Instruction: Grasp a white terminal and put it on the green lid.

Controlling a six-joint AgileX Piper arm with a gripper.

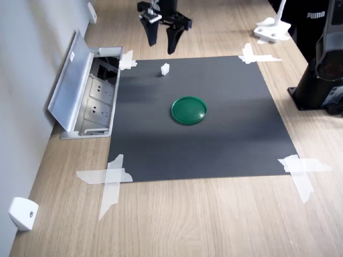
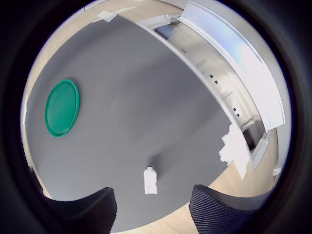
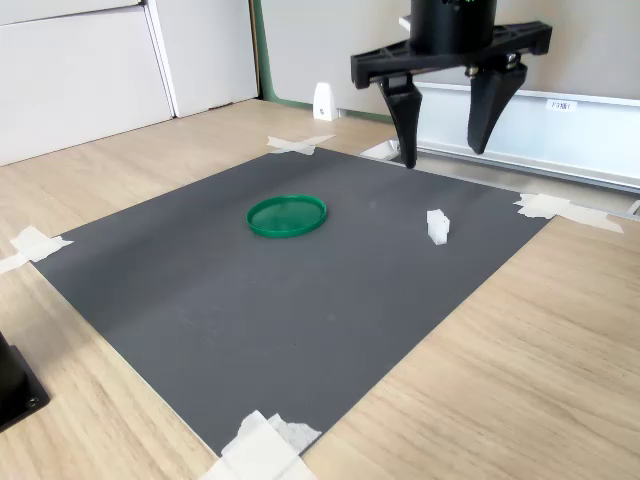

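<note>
The white terminal point(image 1: 165, 68) point(image 3: 437, 226) point(image 2: 150, 181) is a tiny blocky piece standing on the black mat near its far edge in the first exterior view. The green lid point(image 1: 188, 110) point(image 3: 287, 215) point(image 2: 61, 107) lies flat near the mat's middle, apart from the terminal. My gripper point(image 1: 163, 44) point(image 3: 446, 150) point(image 2: 153, 212) hangs open in the air above and just beyond the terminal, with nothing between its black fingers point(image 2: 95, 207).
The black mat point(image 1: 214, 139) is taped to a wooden table at its corners. An open metal socket box point(image 1: 88, 93) with a raised flap borders the mat on the first exterior view's left. A black base point(image 1: 321, 80) stands at that same view's right. A white wedge point(image 1: 22, 213) sits near the front left.
</note>
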